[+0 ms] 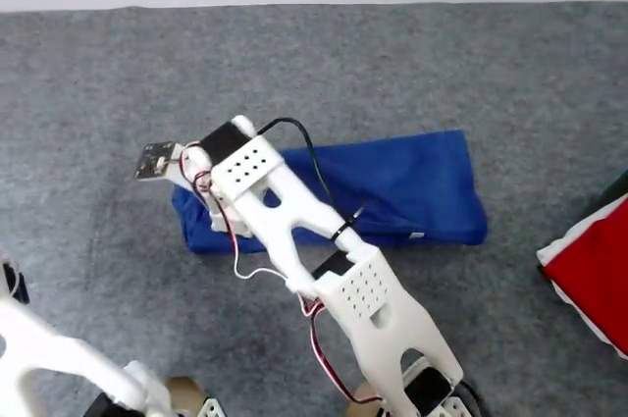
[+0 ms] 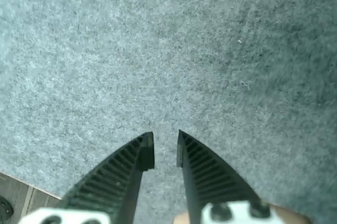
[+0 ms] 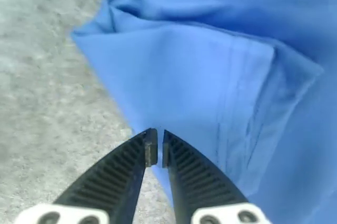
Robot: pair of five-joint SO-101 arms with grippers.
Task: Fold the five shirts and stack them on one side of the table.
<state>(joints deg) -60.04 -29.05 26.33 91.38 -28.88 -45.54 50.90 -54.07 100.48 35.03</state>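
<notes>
A blue shirt, folded into a long band, lies across the middle of the grey carpeted table. My right arm comes in from the near edge, and its gripper sits at the shirt's left end. In the right wrist view that gripper is shut, its tips right at the edge of the blue shirt, which lies flat with a folded sleeve. My left gripper hangs slightly open over bare carpet with nothing between its fingers. The left arm stands at the near left corner.
A red shirt with white and dark cloth beside it lies at the right edge of the table. Grey carpet spreads around the blue shirt. A strip of wooden edge borders the carpet near the left gripper.
</notes>
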